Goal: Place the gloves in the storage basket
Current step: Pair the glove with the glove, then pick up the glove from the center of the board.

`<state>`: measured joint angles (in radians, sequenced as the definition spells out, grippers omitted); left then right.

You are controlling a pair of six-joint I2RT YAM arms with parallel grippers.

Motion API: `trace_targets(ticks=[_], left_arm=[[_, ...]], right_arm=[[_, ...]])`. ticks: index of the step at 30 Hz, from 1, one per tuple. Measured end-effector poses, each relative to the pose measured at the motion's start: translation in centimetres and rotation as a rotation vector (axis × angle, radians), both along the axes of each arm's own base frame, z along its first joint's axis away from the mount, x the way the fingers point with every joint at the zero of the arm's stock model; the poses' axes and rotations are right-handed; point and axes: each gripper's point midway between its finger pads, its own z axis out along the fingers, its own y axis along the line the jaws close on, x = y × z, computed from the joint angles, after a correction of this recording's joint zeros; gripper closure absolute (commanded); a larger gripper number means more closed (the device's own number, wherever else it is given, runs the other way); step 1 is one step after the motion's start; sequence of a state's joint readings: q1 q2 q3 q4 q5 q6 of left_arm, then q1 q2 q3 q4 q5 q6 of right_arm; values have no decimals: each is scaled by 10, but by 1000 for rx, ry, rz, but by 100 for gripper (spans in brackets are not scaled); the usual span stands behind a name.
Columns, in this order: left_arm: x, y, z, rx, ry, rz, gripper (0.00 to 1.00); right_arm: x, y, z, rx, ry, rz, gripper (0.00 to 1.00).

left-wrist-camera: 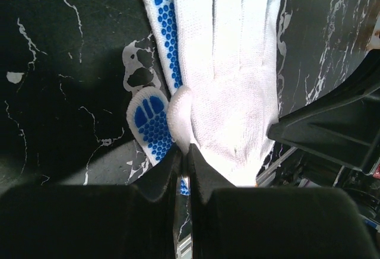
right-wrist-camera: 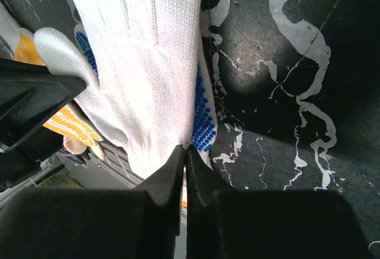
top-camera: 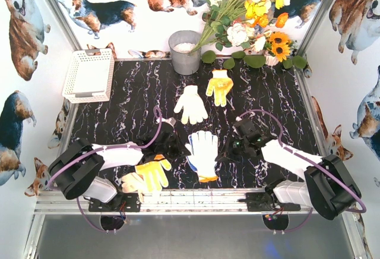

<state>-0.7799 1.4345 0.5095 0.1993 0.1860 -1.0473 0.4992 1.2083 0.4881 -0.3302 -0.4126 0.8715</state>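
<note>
A white glove (top-camera: pixel 203 150) with an orange cuff lies on a blue-dotted white glove (left-wrist-camera: pixel 149 119) at the table's front centre. My left gripper (top-camera: pixel 178 146) is shut, pinching the white glove's (left-wrist-camera: pixel 231 92) thumb at its left edge. My right gripper (top-camera: pixel 230 148) is shut at the white glove's (right-wrist-camera: pixel 148 63) right edge, beside the blue-dotted glove (right-wrist-camera: pixel 205 122). Another white glove (top-camera: pixel 191 104) and a yellow glove (top-camera: pixel 219 85) lie further back. A yellow glove on a pale one (top-camera: pixel 148 174) lies by the left arm. The white lattice storage basket (top-camera: pixel 89 75) stands at the back left.
A grey metal bucket (top-camera: pixel 185 51) stands at the back centre, with a bunch of flowers (top-camera: pixel 249 15) beside it at the back right. The metal rail (top-camera: pixel 196 202) runs along the table's front edge, close under both grippers.
</note>
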Motion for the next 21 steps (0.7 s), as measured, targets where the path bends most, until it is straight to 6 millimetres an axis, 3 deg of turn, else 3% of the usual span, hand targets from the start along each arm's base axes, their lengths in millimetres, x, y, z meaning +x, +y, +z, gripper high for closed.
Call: trace_targets(ticks=[4,12,16,21], left_arm=[[-1,1,-4,6,12,5,77],[-2,1,-3,1,14,6,44],[-10,5,3,3,17,-17,41],[-27,1,25,-30,2,-73,45]], right_arm=[[-1,0,-3,-11,6,4,100],[0,-2,-4,-27,3,0,63],[4,-3,6,-34,-24,7,58],[7,-3,28,-25,-77,20,57]])
